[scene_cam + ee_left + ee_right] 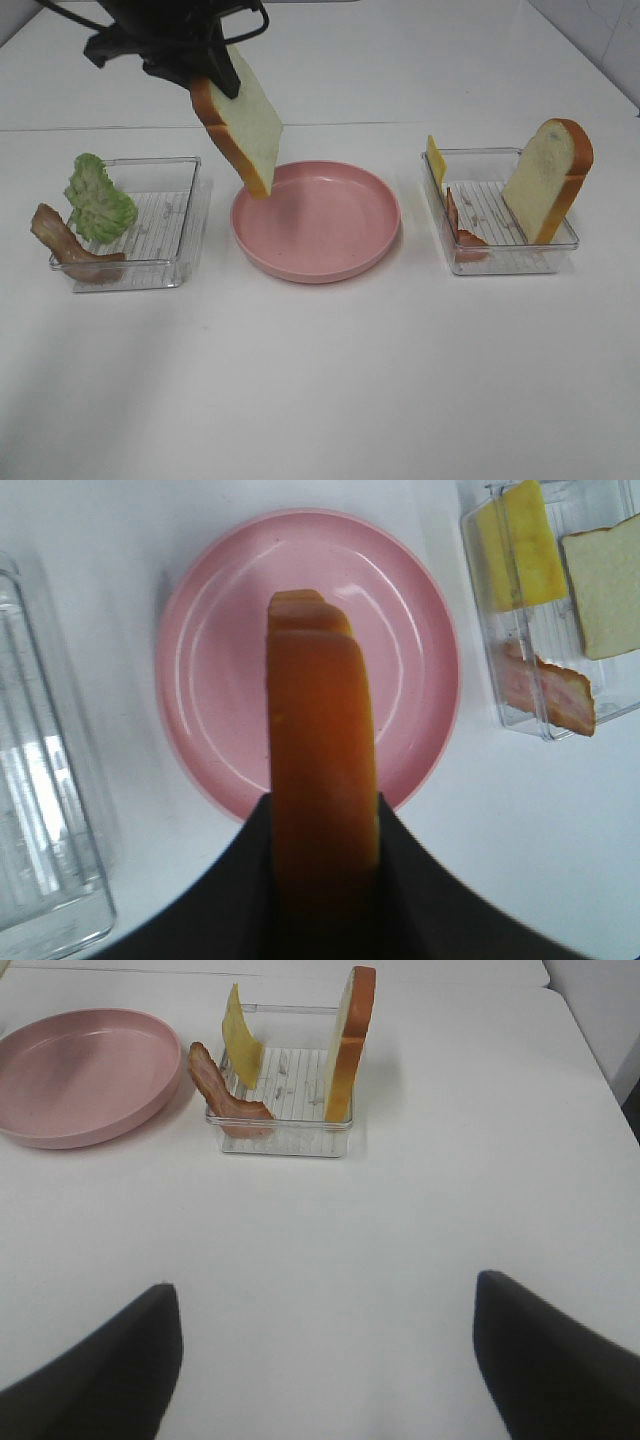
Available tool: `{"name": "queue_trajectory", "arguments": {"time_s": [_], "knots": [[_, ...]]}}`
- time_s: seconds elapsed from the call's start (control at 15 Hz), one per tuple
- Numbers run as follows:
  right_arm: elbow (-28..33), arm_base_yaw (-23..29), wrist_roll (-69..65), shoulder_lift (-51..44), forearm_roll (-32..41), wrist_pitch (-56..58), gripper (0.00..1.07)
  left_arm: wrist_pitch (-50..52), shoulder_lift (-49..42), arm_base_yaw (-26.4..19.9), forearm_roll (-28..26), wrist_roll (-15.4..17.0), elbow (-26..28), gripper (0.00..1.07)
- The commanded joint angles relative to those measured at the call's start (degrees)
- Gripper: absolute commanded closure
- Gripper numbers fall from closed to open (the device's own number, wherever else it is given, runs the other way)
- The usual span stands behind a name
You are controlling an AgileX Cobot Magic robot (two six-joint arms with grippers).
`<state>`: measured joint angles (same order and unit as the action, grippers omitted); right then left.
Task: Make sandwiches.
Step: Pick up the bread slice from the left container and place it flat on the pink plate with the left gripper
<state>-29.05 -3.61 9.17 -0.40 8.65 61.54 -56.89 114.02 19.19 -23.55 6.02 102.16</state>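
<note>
1. The left gripper [222,78] hangs high over the white table [320,380], and its dark jaws pinch a bread slice [245,125] by the upper crust edge.
2. This bread slice is in the air, tilted, with its lower corner above the left rim of the pink plate [330,225]. The left wrist view looks down along the orange-brown crust [322,780], with the plate beneath it.
3. The plate is bare and lies between two clear trays.
4. The left tray [170,215] holds ruffled green lettuce [98,200], which stands against the tray's left wall. A bacon strip [65,245] is draped over the same wall, with one end outside the tray.
5. The right tray [500,225] holds a yellow cheese slice [436,160], which stands in its back left corner. A second bacon strip [462,230] leans on the left wall.
6. A second bread slice [548,180] stands on edge in the right tray, leaning on its right wall.
7. The right gripper [330,1360] shows only in its own wrist view. Its jaws are spread wide over bare table with nothing between them, well apart from the right tray.
</note>
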Motion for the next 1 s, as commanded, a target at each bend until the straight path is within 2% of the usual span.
{"name": "queue_trajectory", "arguments": {"time_s": [0.07,0.2,0.33,0.4,0.47,0.53,0.67,1.0], "knots": [[0.1,-0.3,0.3,-0.7,0.1,-0.4,0.31,10.5,-0.3,-0.1,-10.8,-5.2,-7.6,1.07],[0.1,-0.3,0.3,-0.7,0.1,-0.4,0.31,16.8,0.8,-0.1,-22.2,-12.8,-12.2,1.07],[0.1,-0.3,0.3,-0.7,0.2,-0.4,0.31,17.4,4.4,-0.1,-32.0,-20.1,-12.7,1.07],[0.1,-0.3,0.3,-0.7,0.2,-0.4,0.31,17.5,6.3,-0.1,-36.0,-22.6,-12.7,1.07],[0.1,-0.3,0.3,-0.7,0.3,-0.4,0.31,17.5,7.3,-0.1,-38.2,-23.9,-12.7,1.07],[0.1,-0.3,0.3,-0.7,0.7,-0.4,0.31,17.5,10.1,-0.1,-42.9,-26.8,-12.6,1.07],[0.1,-0.3,0.3,-0.7,0.7,-0.4,0.31,17.9,12.9,-0.1,-46.8,-28.4,-12.6,1.07],[0.1,-0.3,0.3,-0.7,0.7,-0.4,0.31,19.1,17.6,0.0,-49.4,-28.4,-12.4,1.07]]}}
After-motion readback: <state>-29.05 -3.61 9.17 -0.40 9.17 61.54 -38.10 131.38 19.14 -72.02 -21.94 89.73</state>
